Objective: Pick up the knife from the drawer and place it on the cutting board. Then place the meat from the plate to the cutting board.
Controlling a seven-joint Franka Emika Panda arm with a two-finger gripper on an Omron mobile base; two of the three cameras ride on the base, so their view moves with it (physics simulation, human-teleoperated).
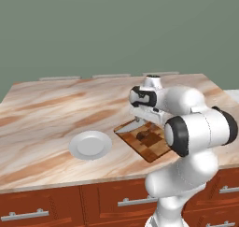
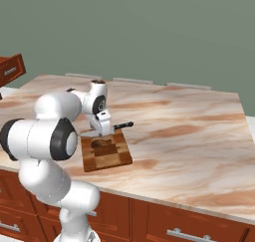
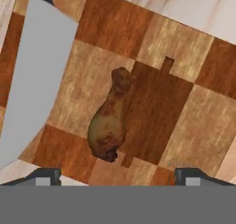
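My claw: my gripper [image 3: 118,174] hangs just above the board, jaws spread wide and empty, one fingertip [image 3: 45,176] low at each side of the hand view.
Meat: the meat [image 3: 109,126] lies on the cutting board [image 3: 156,112] below my tips, touching neither.
Knife: the knife [image 3: 32,85] rests on the same board beside the meat, its dark handle [image 2: 124,125] jutting past the edge.
Plate: the plate [image 1: 90,145] sits bare, near the board.
Surface: a marbled tan counter [image 2: 189,131] over brown cabinet drawers [image 1: 42,209] with bar handles.
Room: a plain grey-green wall [image 1: 93,30] behind.
Writing: I can read none.
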